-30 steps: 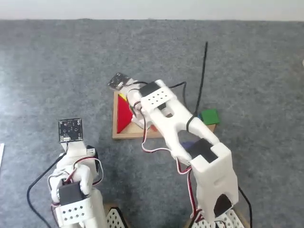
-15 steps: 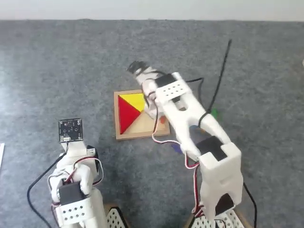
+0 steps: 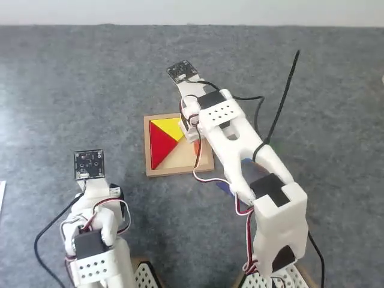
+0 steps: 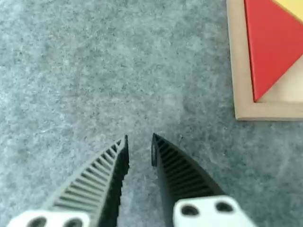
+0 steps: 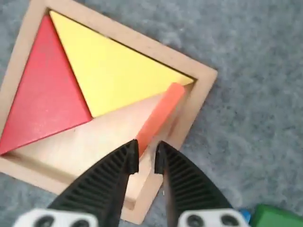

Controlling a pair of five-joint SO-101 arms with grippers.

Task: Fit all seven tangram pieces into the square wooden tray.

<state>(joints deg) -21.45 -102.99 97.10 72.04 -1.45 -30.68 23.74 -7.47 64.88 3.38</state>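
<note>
Grey felt-like matting covers the tabletop [image 3: 72, 72], fibrous and mottled, with a pale strip along its far edge.

High view: the square wooden tray [image 3: 177, 169] sits mid-tabletop and has a light raised rim. A large red triangle [image 3: 157, 147] fills its left side and a large yellow triangle [image 3: 169, 127] its far side, their shorter edges touching. My right arm [image 3: 240, 156], in white plastic, is stretched over the tray's right half. My left arm [image 3: 93, 240] sits folded by its base, well apart from the tray.

Left wrist view: the left tool [image 4: 139, 142] is released. Its black ribbed fingers stand a narrow gap apart with nothing between them, over felt near a tray corner.

Right wrist view: the right tool [image 5: 146, 152] is clenched on the near end of a slim orange piece [image 5: 161, 113]. The piece lies tilted along the tray's inner wall, beside the yellow triangle's tip. A blocky green piece [image 5: 277, 215] lies on the felt outside the tray.
</note>
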